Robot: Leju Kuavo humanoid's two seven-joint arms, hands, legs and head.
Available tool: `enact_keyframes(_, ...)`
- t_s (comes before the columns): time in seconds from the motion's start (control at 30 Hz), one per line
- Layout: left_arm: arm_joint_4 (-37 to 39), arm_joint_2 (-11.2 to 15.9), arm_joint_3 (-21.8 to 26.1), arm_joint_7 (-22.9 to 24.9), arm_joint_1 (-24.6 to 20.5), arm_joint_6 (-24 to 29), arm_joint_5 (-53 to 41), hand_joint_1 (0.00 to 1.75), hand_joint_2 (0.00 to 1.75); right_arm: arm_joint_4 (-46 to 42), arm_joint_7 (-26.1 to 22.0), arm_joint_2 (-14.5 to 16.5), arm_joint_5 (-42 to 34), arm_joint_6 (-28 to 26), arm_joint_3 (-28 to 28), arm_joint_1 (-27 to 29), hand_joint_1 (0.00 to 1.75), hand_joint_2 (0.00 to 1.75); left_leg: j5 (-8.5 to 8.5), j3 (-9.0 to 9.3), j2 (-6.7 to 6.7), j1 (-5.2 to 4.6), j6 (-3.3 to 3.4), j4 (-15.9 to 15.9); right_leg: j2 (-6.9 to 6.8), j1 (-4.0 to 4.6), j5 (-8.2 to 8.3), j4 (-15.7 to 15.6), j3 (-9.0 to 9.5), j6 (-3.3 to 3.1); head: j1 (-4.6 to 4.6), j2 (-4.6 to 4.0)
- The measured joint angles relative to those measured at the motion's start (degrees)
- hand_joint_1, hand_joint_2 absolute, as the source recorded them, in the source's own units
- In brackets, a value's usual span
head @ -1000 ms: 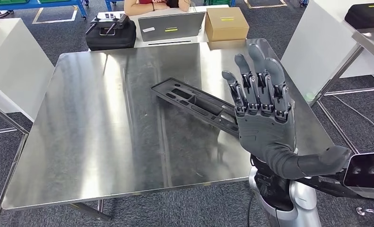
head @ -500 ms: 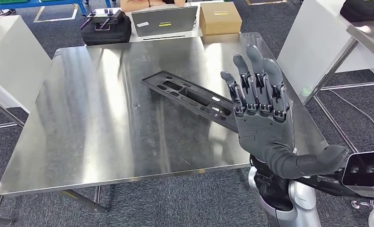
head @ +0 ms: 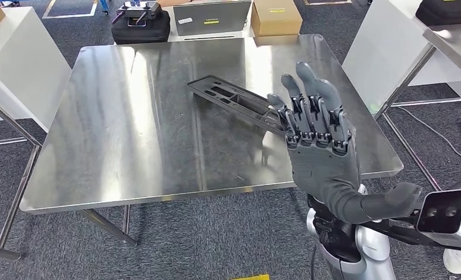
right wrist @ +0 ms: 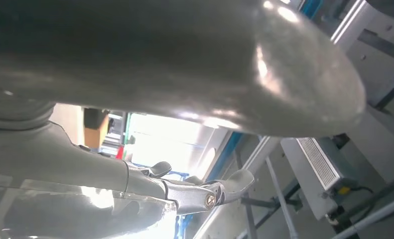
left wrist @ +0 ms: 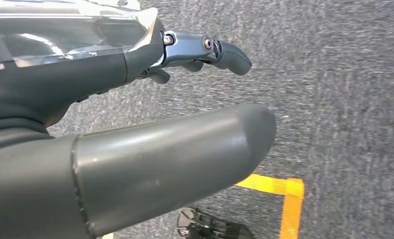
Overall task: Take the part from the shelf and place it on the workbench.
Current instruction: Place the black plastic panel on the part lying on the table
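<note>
The part (head: 236,100), a long black moulded panel with recessed slots, lay flat and on a diagonal on the steel table (head: 129,134), toward the far right of its top; its nearer end was hidden behind the raised fingers of the right hand (head: 320,153). That hand stood upright in front of the table's near right corner, palm toward the camera, fingers straight and spread, thumb stuck out to the side; it grasped nothing and was released. In the right wrist view the thumb and fingers (right wrist: 219,191) were likewise extended, with nothing between them.

The left hand (left wrist: 135,129) hung over grey carpet (left wrist: 344,99) beside a yellow floor marking (left wrist: 282,191); its thumb was straight, its fingers (left wrist: 224,52) only slightly bent, and it held nothing.

Beyond the table's far edge stood a black case (head: 140,26), a grey laptop (head: 212,18) and a cardboard box (head: 276,17); white tables flanked the scene on both sides.
</note>
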Motion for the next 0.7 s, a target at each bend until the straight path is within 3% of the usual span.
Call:
enact_keyframes(0.07, 0.01, -0.12, 0.00, 0.19, 0.00, -0.04, -0.29, 0.00, 0.00, 0.09, -0.52, -0.11, 0.44, 0.26, 0.14, 0.18, 0.00, 0.00, 0.93, -0.44, -0.06, -0.15, -0.56, 0.05, 0.04, 0.35, -0.14, -5.11, 2.90, -0.85, 0.01, 0.01)
enact_keyframes(0.1, 0.01, -0.16, 0.00, 0.25, 0.00, -0.08, -0.44, 0.00, 0.00, 0.15, -0.68, -0.16, 0.58, 0.31, 0.17, 0.28, 0.00, 0.00, 1.37, -0.55, -0.07, -0.20, -0.86, -0.01, 0.06, 0.50, 0.02, -5.49, 2.84, -1.24, 0.01, 0.01)
enact_keyframes(0.17, 0.01, -0.14, 0.02, 0.34, 0.06, -0.29, -0.63, 0.00, 0.00, 0.30, -0.78, -0.23, 0.75, 0.33, 0.24, 0.39, 0.00, 0.00, 1.07, -1.06, -0.24, -0.06, -1.48, 0.40, -0.02, -0.12, 0.89, -5.51, 1.91, -2.20, 0.03, 0.00)
enact_keyframes(0.23, 0.02, -0.10, 0.03, 0.36, 0.15, -0.49, -0.78, 0.00, 0.00, 0.40, -0.82, -0.25, 0.85, 0.29, 0.32, 0.49, 0.00, 0.00, -3.10, -2.44, -0.47, 0.20, -2.17, 3.86, -0.18, -0.70, 2.16, -5.64, 0.84, -3.28, -0.05, -0.01)
enact_keyframes(0.3, 0.01, -0.05, 0.04, 0.36, 0.17, -0.56, -0.87, 0.00, 0.00, 0.48, -0.84, -0.27, 0.91, 0.24, 0.36, 0.69, 0.00, 0.00, -8.87, -4.39, -0.56, 0.48, -2.83, 11.02, -0.26, -0.63, 3.47, -5.53, -0.51, -3.62, -0.14, -0.01)
enact_keyframes(0.33, 0.00, -0.01, 0.04, 0.36, 0.16, -0.57, -0.90, 0.00, 0.00, 0.53, -0.84, -0.29, 0.92, 0.22, 0.36, 0.87, 0.00, 0.00, -10.34, -5.02, -0.57, 0.63, -3.09, 14.36, -0.28, -0.63, 4.11, -5.45, -1.31, -3.55, -0.16, -0.01)
enact_keyframes(0.37, 0.00, 0.00, 0.04, 0.36, 0.17, -0.60, -0.93, 0.00, 0.00, 0.60, -0.84, -0.32, 0.95, 0.21, 0.37, 1.05, 0.00, 0.00, -10.51, -4.98, -0.57, 0.80, -3.29, 16.39, -0.30, -0.65, 4.68, -5.31, -2.15, -3.37, -0.16, -0.01)
enact_keyframes(0.4, 0.00, 0.02, 0.04, 0.36, 0.17, -0.62, -0.97, 0.00, 0.00, 0.68, -0.84, -0.34, 0.97, 0.21, 0.37, 1.22, 0.00, 0.00, -9.50, -3.97, -0.57, 1.00, -3.45, 16.48, -0.31, -0.72, 5.20, -5.12, -3.02, -3.13, -0.16, -0.01)
enact_keyframes(0.47, -0.03, 0.06, 0.04, 0.36, 0.12, -0.63, -0.99, 0.00, 0.00, 0.78, -0.85, -0.37, 1.01, 0.16, 0.36, 1.38, 0.00, 0.00, -6.64, 1.04, -0.58, 1.43, -3.66, 10.83, -0.32, -0.90, 6.00, -4.43, -4.55, -2.58, -0.17, -0.01)
enact_keyframes(0.53, -0.06, 0.11, 0.04, 0.36, -0.04, -0.66, -0.99, 0.00, 0.00, 0.80, -0.87, -0.37, 1.07, 0.06, 0.34, 1.39, 0.00, 0.00, -6.42, 6.47, -0.82, 1.44, -3.56, 3.20, -0.29, -0.84, 6.63, -3.65, -5.67, -1.91, -0.14, 0.00)
enact_keyframes(0.57, -0.07, 0.13, 0.04, 0.36, -0.11, -0.68, -0.99, 0.00, 0.00, 0.80, -0.88, -0.37, 1.09, 0.02, 0.34, 1.39, 0.00, 0.00, -6.95, 7.86, -0.98, 1.36, -3.41, 1.07, -0.29, -0.73, 6.82, -3.44, -5.93, -1.62, -0.09, 0.01)
enact_keyframes(0.7, -0.07, 0.16, 0.04, 0.36, -0.17, -0.71, -0.99, 0.00, 0.00, 0.80, -0.88, -0.37, 1.10, -0.02, 0.35, 1.41, 0.00, 0.00, -7.33, 8.18, -1.16, 1.20, -3.11, 0.25, -0.30, -0.65, 7.07, -3.41, -6.08, -1.27, 0.06, 0.02)
